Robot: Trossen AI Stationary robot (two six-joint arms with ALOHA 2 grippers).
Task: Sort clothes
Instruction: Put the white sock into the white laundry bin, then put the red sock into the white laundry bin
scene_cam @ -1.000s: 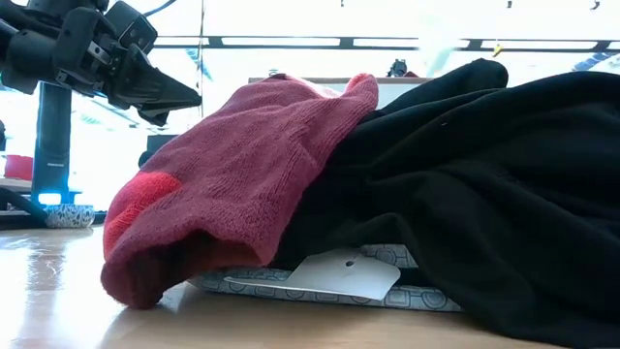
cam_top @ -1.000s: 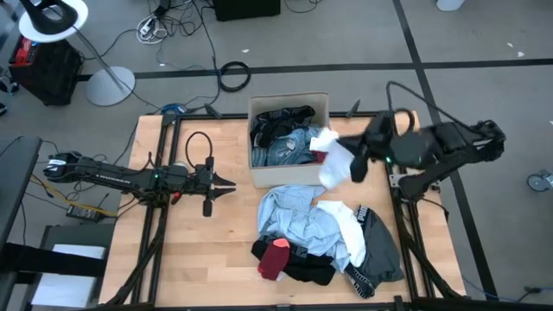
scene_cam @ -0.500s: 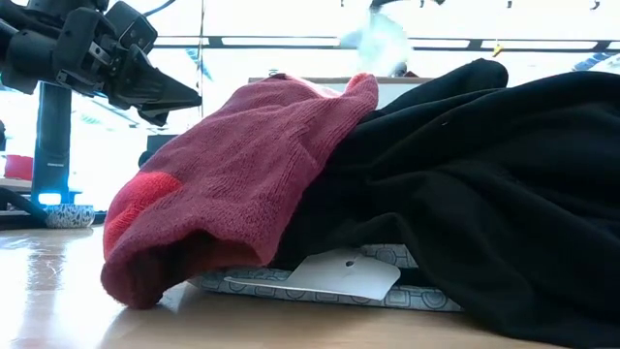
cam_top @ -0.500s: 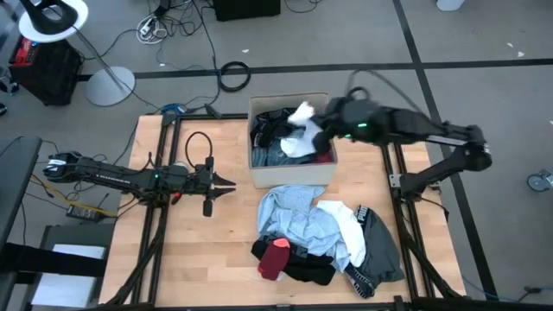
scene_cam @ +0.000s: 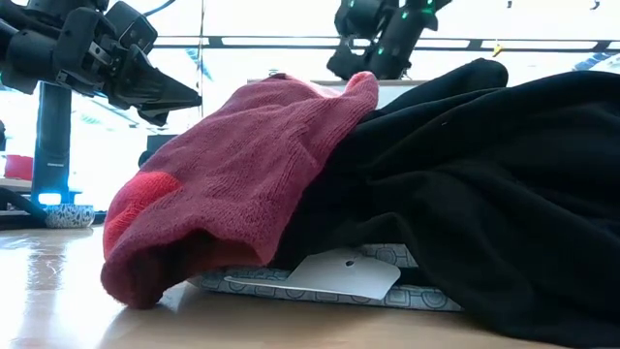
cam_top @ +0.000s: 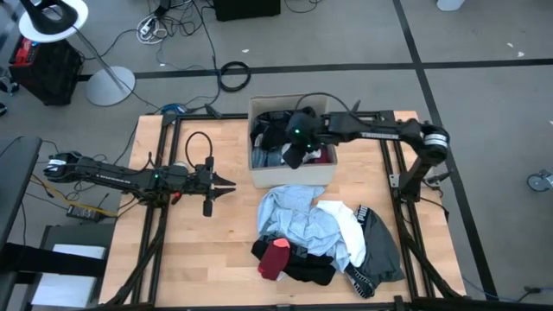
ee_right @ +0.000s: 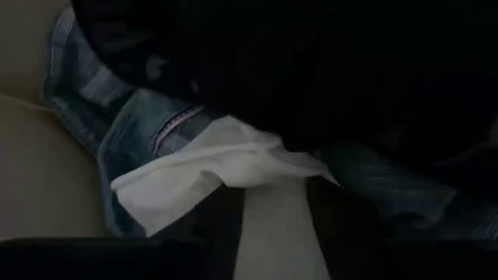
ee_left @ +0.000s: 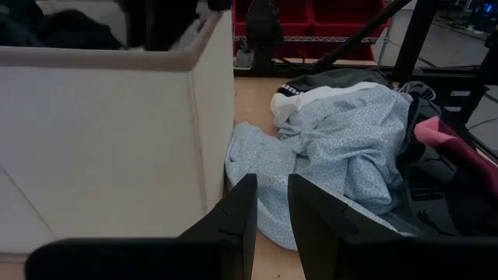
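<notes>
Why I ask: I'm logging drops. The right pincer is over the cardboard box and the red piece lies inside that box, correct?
Not quite. The right pincer is over the cardboard box, but the red piece lies on the pile on the table, outside the box, as the high view shows.

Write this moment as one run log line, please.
right gripper: over cardboard box, white garment between fingers | left gripper: waiting at table's left | pile: unsorted

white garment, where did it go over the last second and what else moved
The right gripper carried the white garment from above the table's right side leftward over the cardboard box and lowered it in among the denim; it lies between the parting fingers. The left gripper and the clothes pile stayed put.
</notes>
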